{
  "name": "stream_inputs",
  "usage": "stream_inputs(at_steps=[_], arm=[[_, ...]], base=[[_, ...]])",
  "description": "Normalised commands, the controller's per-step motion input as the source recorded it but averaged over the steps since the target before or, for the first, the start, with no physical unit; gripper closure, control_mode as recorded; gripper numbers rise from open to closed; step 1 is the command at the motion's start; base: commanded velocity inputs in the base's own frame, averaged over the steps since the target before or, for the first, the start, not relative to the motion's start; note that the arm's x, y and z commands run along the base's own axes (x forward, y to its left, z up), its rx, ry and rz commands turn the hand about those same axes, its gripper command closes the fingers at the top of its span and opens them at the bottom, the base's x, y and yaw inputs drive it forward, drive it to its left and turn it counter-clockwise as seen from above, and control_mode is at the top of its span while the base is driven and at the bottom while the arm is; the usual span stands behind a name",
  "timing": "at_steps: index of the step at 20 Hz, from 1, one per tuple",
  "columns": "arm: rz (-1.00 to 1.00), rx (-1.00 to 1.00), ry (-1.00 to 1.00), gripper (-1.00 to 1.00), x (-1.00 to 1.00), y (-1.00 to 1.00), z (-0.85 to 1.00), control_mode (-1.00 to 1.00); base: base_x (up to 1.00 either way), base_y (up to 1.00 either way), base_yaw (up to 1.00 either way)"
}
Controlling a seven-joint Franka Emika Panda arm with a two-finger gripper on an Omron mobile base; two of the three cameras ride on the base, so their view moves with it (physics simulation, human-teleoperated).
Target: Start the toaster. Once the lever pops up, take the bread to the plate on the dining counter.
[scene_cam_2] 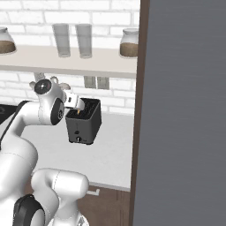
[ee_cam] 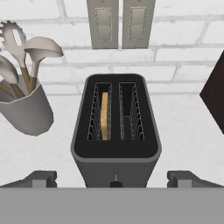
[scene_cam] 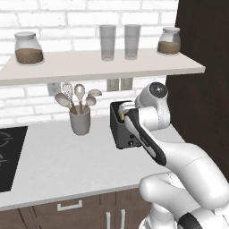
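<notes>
One bread slice stands in the toaster's left slot, the wide-open, empty pincer hovering just above its near edge.

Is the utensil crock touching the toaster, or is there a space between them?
Apart. In the left base view, bare white counter shows between the utensil crock and the toaster. The hand view shows the same gap.

The toaster is a dark box with two slots on top, standing upright on the white worktop near the brick wall. The bread stands on edge, down inside its left slot.
</notes>
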Motion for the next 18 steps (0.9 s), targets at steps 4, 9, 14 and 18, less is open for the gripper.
stream_inputs(at_steps=[4,9,14,18], arm=[[0.00,0.00,0.00,-1.00,0.00,0.00,0.00,-1.00],[0.00,0.00,0.00,-1.00,0.00,0.00,0.00,-1.00],[0.00,0.00,0.00,-1.00,0.00,0.00,0.00,-1.00],[0.00,0.00,0.00,-1.00,0.00,0.00,0.00,-1.00]], base=[[0.00,0.00,0.00],[0.00,0.00,0.00],[0.00,0.00,0.00],[0.00,0.00,0.00]])
